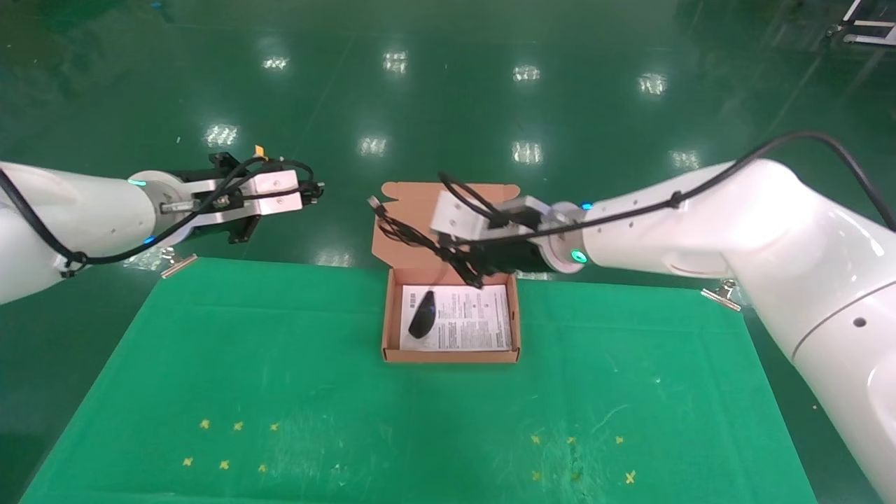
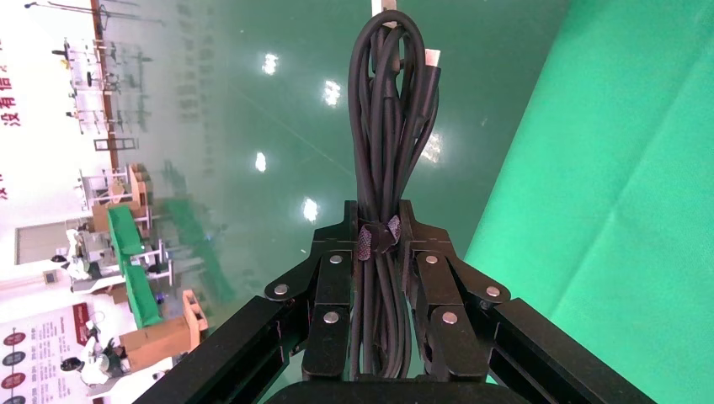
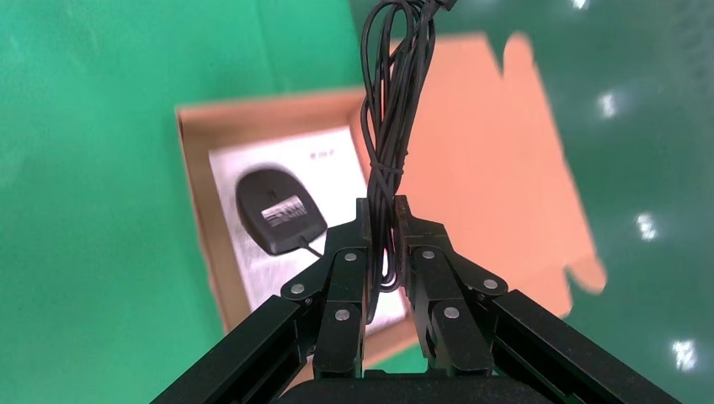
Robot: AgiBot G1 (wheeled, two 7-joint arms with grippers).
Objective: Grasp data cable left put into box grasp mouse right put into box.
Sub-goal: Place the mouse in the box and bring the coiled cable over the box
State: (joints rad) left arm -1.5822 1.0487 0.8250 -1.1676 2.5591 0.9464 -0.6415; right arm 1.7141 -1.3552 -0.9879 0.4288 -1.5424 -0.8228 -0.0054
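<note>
My left gripper [image 1: 311, 189] hangs in the air beyond the table's far left edge, shut on the bundled black data cable [image 1: 294, 166]. In the left wrist view the jaws [image 2: 379, 244] clamp the coil at its strap, and the data cable [image 2: 391, 126] sticks out past the fingertips. The open cardboard box [image 1: 451, 355] stands mid-table with its lid raised. The black mouse [image 1: 422, 313] hangs by its cord above the white sheet inside. My right gripper [image 1: 458, 260] hovers over the box's back, shut on the mouse's bundled cord [image 1: 406, 231], also shown in the right wrist view [image 3: 383, 210].
The table is covered with a green cloth [image 1: 280, 364], held by metal clips at the far corners [image 1: 178, 264] [image 1: 721, 294]. Small yellow cross marks [image 1: 231, 444] lie near the front. Shiny green floor lies beyond the table.
</note>
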